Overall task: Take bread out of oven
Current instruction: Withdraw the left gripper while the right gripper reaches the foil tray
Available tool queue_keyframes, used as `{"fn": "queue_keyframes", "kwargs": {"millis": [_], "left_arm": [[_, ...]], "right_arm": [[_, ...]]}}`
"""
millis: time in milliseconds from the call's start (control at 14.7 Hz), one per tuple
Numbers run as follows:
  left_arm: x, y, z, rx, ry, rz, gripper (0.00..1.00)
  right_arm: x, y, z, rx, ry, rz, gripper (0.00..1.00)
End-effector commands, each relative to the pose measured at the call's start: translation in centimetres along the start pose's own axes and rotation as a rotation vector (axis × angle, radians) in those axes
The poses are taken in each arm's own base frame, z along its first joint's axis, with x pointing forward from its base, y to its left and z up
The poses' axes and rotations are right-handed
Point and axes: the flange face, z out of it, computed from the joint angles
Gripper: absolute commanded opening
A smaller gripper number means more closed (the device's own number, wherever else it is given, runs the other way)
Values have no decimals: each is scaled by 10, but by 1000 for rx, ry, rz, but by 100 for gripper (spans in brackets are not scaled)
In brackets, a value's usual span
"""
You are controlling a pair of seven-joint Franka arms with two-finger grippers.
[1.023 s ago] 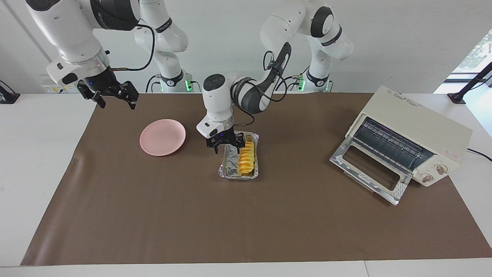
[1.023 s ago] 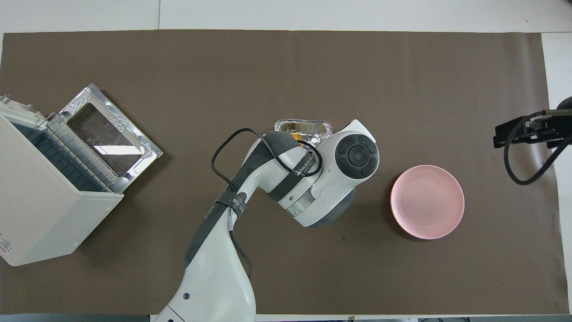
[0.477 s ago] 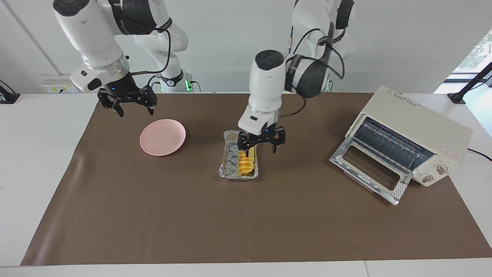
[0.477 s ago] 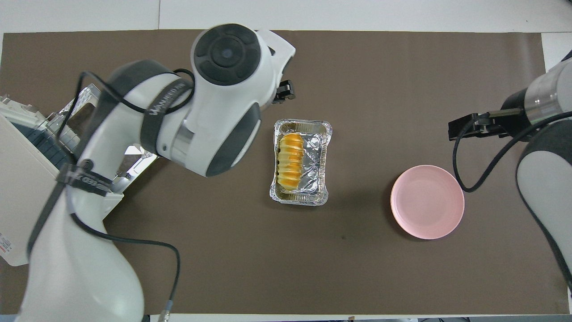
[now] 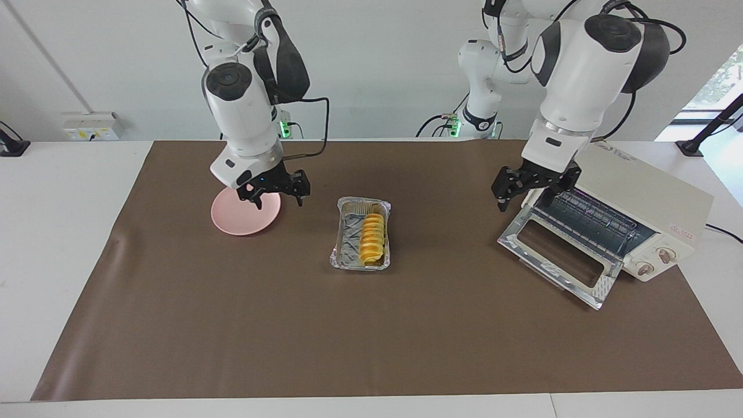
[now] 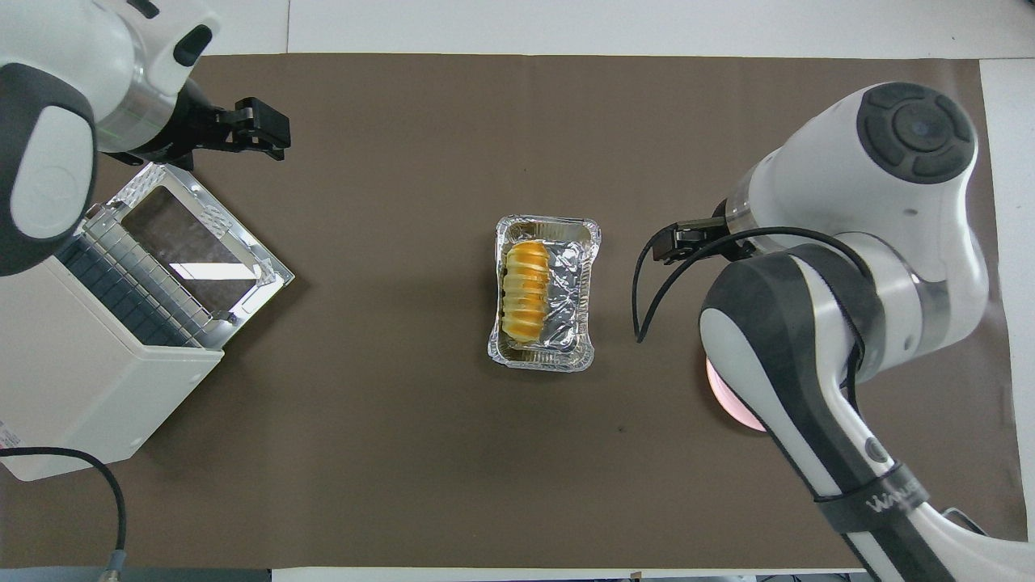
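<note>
The bread (image 5: 372,238), a ridged golden loaf, lies in a silver foil tray (image 5: 348,247) on the mat mid-table, outside the oven; it also shows in the overhead view (image 6: 525,291). The cream oven (image 5: 638,186) stands at the left arm's end with its glass door (image 5: 557,255) dropped open and its rack bare. My left gripper (image 5: 525,200) is open and empty in the air beside the oven's open front. My right gripper (image 5: 278,197) is open and empty in the air between the pink plate and the tray.
A brown mat (image 5: 371,337) covers the table. In the overhead view the right arm (image 6: 808,339) hides most of the pink plate (image 6: 728,396), and the left gripper (image 6: 271,133) is above the oven door (image 6: 190,242).
My left gripper has risen from the foil tray and swung to the oven's open front. My right gripper has moved from the table's end to past the pink plate, toward the tray.
</note>
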Motion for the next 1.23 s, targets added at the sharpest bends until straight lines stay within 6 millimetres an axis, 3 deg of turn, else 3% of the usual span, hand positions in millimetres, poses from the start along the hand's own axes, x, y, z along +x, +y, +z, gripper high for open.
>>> {"fn": "queue_keyframes", "kwargs": {"millis": [0, 205, 341, 477, 545, 682, 818, 1023, 1091, 1159], "left_arm": [[-15, -55, -16, -18, -47, 49, 100], [-28, -134, -44, -29, -63, 65, 100], [-52, -154, -58, -43, -85, 45, 100], [-71, -149, -50, -50, -114, 49, 100], [-72, -143, -46, -50, -125, 57, 100], [-71, -149, -46, -43, -128, 41, 100], [-70, -152, -48, -5, -127, 30, 100], [-77, -145, -49, -11, -169, 44, 100], [-78, -144, -44, -12, -181, 52, 100], [-78, -143, -44, -12, -183, 59, 100]], "right_arm": [[-11, -30, 41, 19, 9, 48, 100], [-13, -64, 92, 31, 6, 53, 100], [-21, -94, 115, 37, 1, 100, 99], [-24, -99, 132, 46, 9, 151, 96], [-26, -97, 142, 53, 21, 168, 96], [-34, -91, 157, 53, 25, 171, 90], [-33, -90, 157, 53, 23, 177, 68], [-35, -90, 160, 53, 23, 179, 14], [-33, -88, 159, 54, 26, 176, 0], [-29, -86, 157, 57, 31, 176, 0]]}}
